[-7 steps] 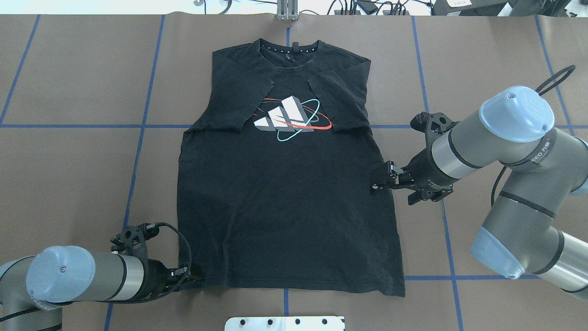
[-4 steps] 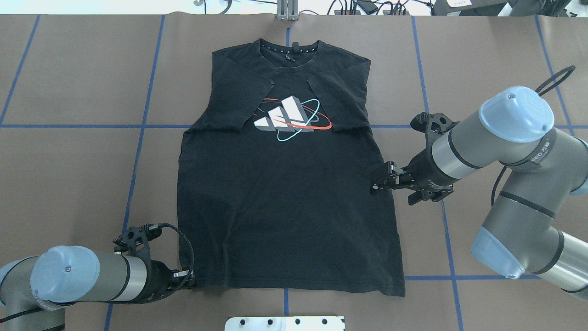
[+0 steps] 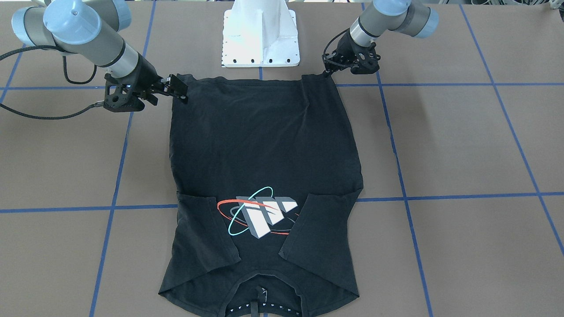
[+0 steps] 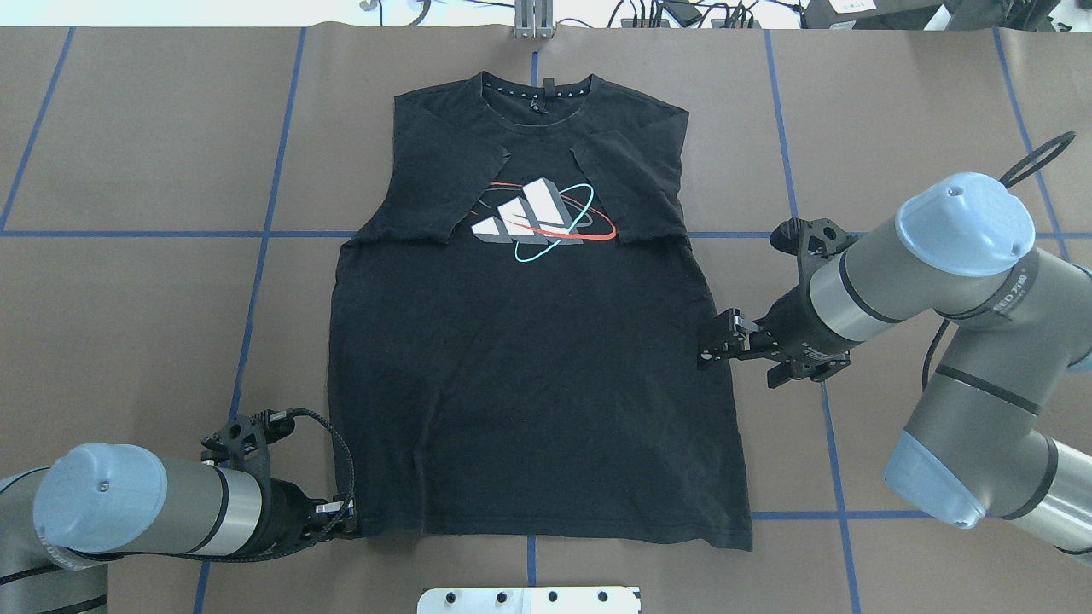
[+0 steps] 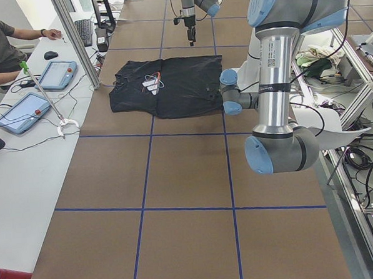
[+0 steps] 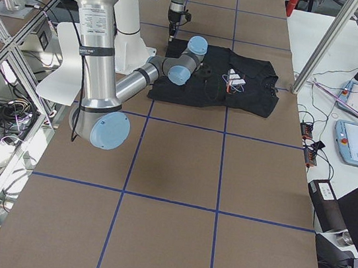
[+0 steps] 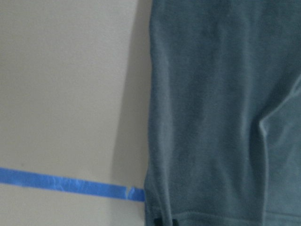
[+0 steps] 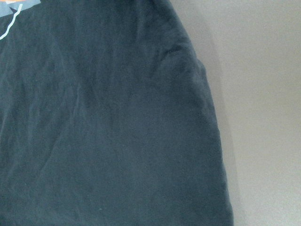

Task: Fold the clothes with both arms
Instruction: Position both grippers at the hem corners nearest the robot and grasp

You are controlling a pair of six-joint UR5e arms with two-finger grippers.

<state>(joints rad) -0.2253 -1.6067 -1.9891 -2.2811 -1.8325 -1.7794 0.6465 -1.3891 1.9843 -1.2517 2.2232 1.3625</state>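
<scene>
The black T-shirt (image 4: 529, 384) lies flat on the brown table, collar at the far side, both sleeves folded in on either side of the grey-white graphic (image 4: 529, 222). It also shows in the front-facing view (image 3: 264, 145). My left gripper (image 4: 345, 518) sits low at the shirt's near left hem corner (image 3: 327, 72). Its dark fingertips (image 7: 164, 221) are close together on the hem, so it looks shut on the cloth. My right gripper (image 4: 710, 341) hovers open over the shirt's right side edge (image 3: 179, 90). The right wrist view shows only shirt (image 8: 108, 117) and table.
The white pedestal base (image 3: 260, 39) stands just behind the shirt's hem. Blue tape lines (image 4: 256, 256) grid the table. A metal post (image 4: 533, 21) and cables sit beyond the collar. An operator (image 5: 0, 43) and tablets (image 5: 64, 74) are at the table's far side.
The right arm has shifted slightly toward the near edge along the shirt's side. The left gripper has closed at the hem corner. The shirt has not moved.
</scene>
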